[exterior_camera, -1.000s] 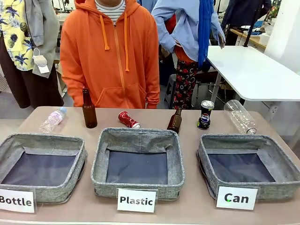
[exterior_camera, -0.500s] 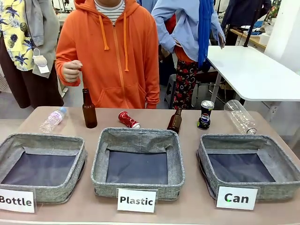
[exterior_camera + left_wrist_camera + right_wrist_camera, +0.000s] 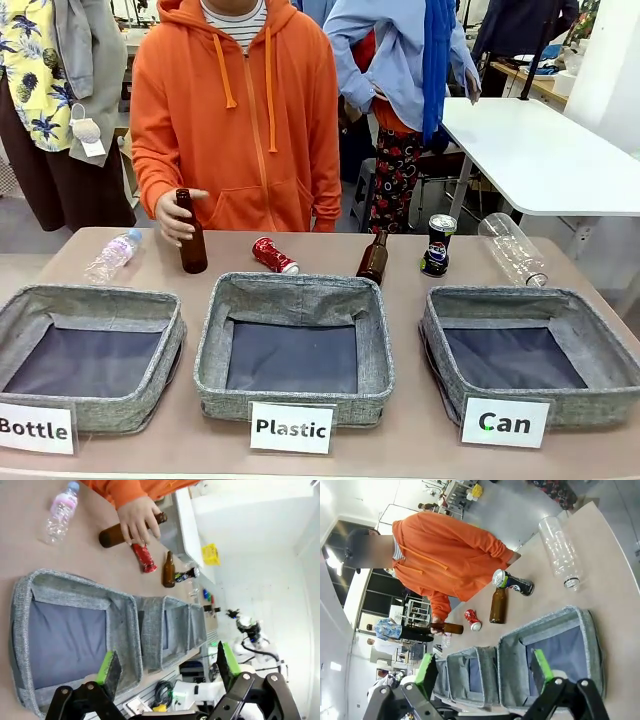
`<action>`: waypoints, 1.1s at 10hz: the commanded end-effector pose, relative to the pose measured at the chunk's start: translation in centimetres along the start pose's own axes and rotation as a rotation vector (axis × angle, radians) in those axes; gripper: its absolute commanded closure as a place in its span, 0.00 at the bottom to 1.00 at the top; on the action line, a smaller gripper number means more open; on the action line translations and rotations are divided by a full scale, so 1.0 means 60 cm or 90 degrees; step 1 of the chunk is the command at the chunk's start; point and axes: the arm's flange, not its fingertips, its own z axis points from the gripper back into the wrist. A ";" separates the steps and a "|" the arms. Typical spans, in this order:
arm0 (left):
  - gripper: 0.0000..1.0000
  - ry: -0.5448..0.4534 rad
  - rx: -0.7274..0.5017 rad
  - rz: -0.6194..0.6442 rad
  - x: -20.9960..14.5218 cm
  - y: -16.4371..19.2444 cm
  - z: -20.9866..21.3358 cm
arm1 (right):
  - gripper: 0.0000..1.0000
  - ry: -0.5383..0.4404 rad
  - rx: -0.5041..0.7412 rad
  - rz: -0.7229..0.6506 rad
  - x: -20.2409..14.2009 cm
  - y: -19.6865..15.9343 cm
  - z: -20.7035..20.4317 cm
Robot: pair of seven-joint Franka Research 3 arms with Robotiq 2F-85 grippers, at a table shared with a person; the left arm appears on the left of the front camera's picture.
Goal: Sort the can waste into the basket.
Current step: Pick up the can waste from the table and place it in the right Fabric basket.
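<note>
Nearest the cameras, the left gripper (image 3: 168, 664) hangs with its green-padded jaws spread wide and nothing between them. The right gripper (image 3: 484, 667) is the same, fully parted and empty.

Along the near edge of the tan table (image 3: 410, 445) sit three square grey fabric bins with dark linings. The basket with the white "Can" label (image 3: 592, 405) is on the right. The alike bin labelled "Plastic" (image 3: 218, 385) is in the middle, and the bin labelled "Bottle" (image 3: 110, 412) is on the left. Nothing lies in the can basket.

Beyond the bins stands a row of waste. The crushed shiny red metal can (image 3: 273, 255) lies on its side just past the middle bin's far rim. The dark blue-black can with a silver top (image 3: 437, 245) stands past the can basket's far left corner. Between the two cans lies a short brown glass bottle (image 3: 373, 258). A large clear plastic bottle (image 3: 512, 248) lies at far right, and a small clear plastic bottle (image 3: 112, 255) at far left.

A person in an orange hoodie has a hand (image 3: 175, 213) around a tall brown glass bottle (image 3: 191, 235).
</note>
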 end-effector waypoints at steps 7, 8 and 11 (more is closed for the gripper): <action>0.00 0.195 0.195 -0.064 0.178 -0.111 -0.210 | 0.00 -0.006 0.012 0.018 0.005 -0.002 -0.003; 0.00 0.145 0.128 -0.080 0.180 -0.113 -0.097 | 0.00 -0.006 0.012 0.018 0.005 -0.002 -0.003; 0.00 -0.011 0.004 -0.094 0.086 -0.070 0.254 | 0.00 -0.006 0.012 0.018 0.005 -0.002 -0.003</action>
